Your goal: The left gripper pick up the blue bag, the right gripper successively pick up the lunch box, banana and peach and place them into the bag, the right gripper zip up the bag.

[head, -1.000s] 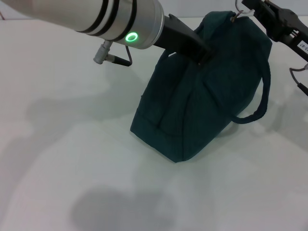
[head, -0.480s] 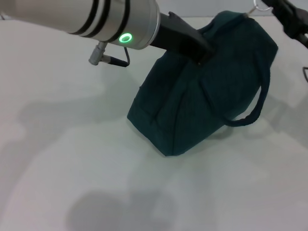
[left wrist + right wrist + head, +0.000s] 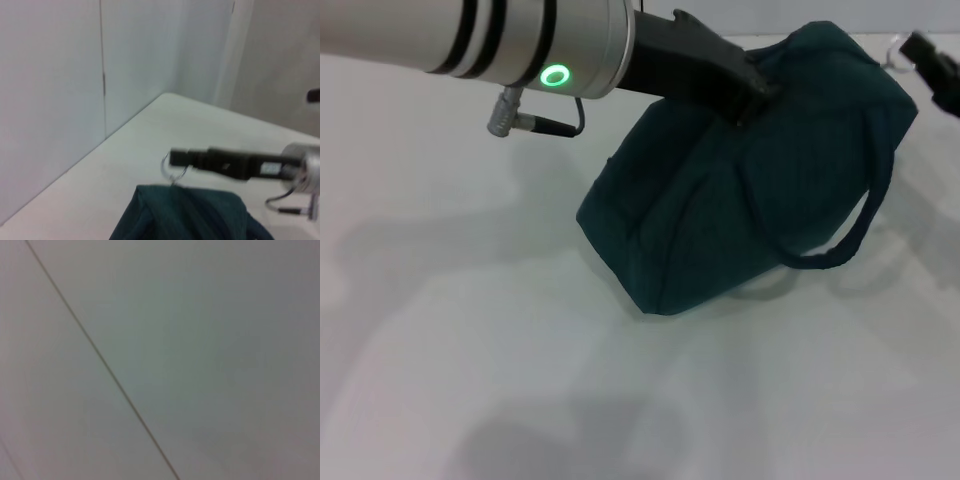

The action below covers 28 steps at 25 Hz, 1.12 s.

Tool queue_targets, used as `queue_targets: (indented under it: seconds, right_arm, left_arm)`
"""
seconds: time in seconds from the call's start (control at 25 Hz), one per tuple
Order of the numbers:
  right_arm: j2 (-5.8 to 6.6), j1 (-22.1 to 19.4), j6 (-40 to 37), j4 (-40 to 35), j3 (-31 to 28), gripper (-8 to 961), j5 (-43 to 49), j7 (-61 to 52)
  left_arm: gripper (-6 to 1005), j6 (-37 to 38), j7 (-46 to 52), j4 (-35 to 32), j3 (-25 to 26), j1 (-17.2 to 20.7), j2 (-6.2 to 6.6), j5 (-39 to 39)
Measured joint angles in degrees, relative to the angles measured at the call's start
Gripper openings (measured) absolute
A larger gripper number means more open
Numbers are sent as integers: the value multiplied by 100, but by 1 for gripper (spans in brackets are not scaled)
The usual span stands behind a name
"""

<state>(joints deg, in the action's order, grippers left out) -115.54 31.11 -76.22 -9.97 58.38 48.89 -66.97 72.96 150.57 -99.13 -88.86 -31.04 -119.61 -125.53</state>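
Left claw (image 3: 752, 100) is pressed into the top of the blue bag (image 3: 750, 210), its black body running from the silver arm with the lit green ring light (image 3: 556, 75); its fingertips are buried in the dark fabric near the top seam, so it appears clamped on the bag, though the head view does not show the fingers themselves; the bag leans over, its raised end toward the right, its lower corner on the white tabletop (image 3: 470, 330); one loop handle (image 3: 850, 235) hangs down the near right side; the bag looks closed along its top in the head view.

Right claw (image 3: 930, 60) shows only as a black tip at the right edge of the head view, just beside the bag's upper right corner, with a silver ring pull (image 3: 897, 47) beside its end; whether it holds the ring cannot be told from there; the left wrist view gives more: the right claw (image 3: 175, 158) reaches in from the side as a slim black bar, its tip set at the ring pull (image 3: 174, 169), which stands just above the bag's top edge (image 3: 190, 210); the fingers look closed together at the ring, though the blur leaves the grip uncertain; the right wrist view shows only a plain pale surface crossed by one thin dark line.
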Motion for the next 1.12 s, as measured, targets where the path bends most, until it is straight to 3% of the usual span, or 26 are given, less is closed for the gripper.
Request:
queue_targets:
  seconds: [0.36,0.84,1.12]
  right_arm:
    - [-17,10,347,27,84,106,99,0]
    - [28,-477,-488,-153,24,110,21,71]
    - [43,-712,-602,-266,39,261,58,71]
  left_arm:
    - [84,-93,-233,95,123,88,-10,253]
    - [82,-865,-626,943,134,120,-9,316]
    - [78,-1106,-883,1479,342,91,-11,560]
